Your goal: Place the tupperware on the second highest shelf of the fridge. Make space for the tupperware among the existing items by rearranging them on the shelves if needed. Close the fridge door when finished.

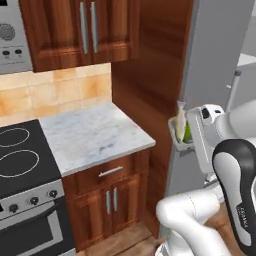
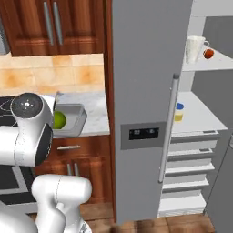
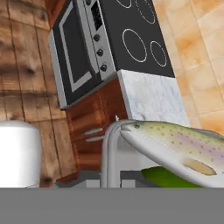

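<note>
The tupperware [image 1: 180,136] is a clear grey tub holding a speckled fish [image 3: 175,146] and a green item [image 2: 59,120]. It hangs in the air beside the grey fridge [image 2: 150,68], with my gripper [image 1: 191,144] shut on its rim. The tub [image 2: 73,119] sits level with the counter edge. The right side of the fridge is open. A white jug [image 2: 195,48] and a red fruit [image 2: 209,53] stand on an upper shelf. A yellow jar with a blue lid [image 2: 179,111] stands one shelf lower. The fridge door [image 2: 222,191] shows as a grey edge at lower right. The dark bottle is out of view.
A marble counter [image 1: 95,135] lies left of the fridge's wooden side panel [image 1: 150,75], with a black stovetop [image 1: 20,155] further left. Wooden wall cabinets [image 1: 80,30] hang above. Drawers [image 2: 186,168] fill the fridge's lower part. My own arm [image 2: 32,132] blocks part of the right base view.
</note>
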